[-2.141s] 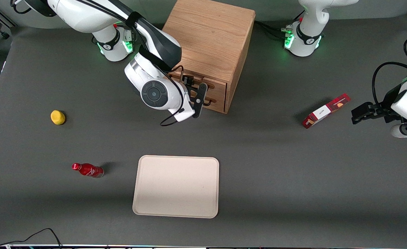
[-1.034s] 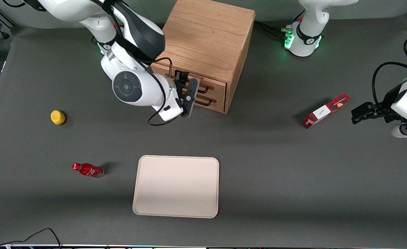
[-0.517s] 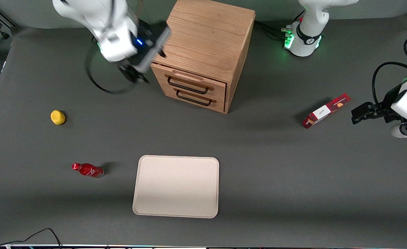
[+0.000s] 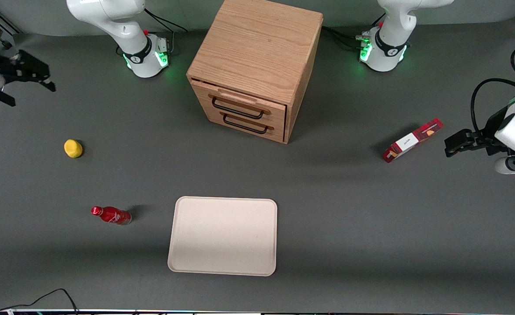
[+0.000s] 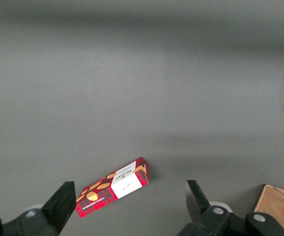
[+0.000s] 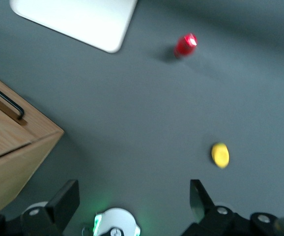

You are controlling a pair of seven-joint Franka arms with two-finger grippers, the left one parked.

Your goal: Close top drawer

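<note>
The wooden cabinet (image 4: 257,48) stands near the robot bases. Its top drawer (image 4: 239,101) has a black wire handle (image 4: 236,110) under a wooden lip. The drawer's front sits about level with the lower drawer's front, with a thin dark seam under the cabinet top. My gripper (image 4: 33,95) hangs far off toward the working arm's end of the table, well apart from the cabinet. It is open with nothing between its fingers. In the right wrist view the gripper (image 6: 132,197) is over bare table, and a corner of the cabinet (image 6: 19,147) shows.
A yellow ball-like object (image 4: 73,148) and a red bottle (image 4: 111,215) lie toward the working arm's end. A cream tray (image 4: 223,236) lies nearer the front camera than the cabinet. A red box (image 4: 412,140) lies toward the parked arm's end.
My gripper has left the drawer fronts, risen past the cabinet's corner and swung out to the working arm's end of the table. The drawers now show uncovered.
</note>
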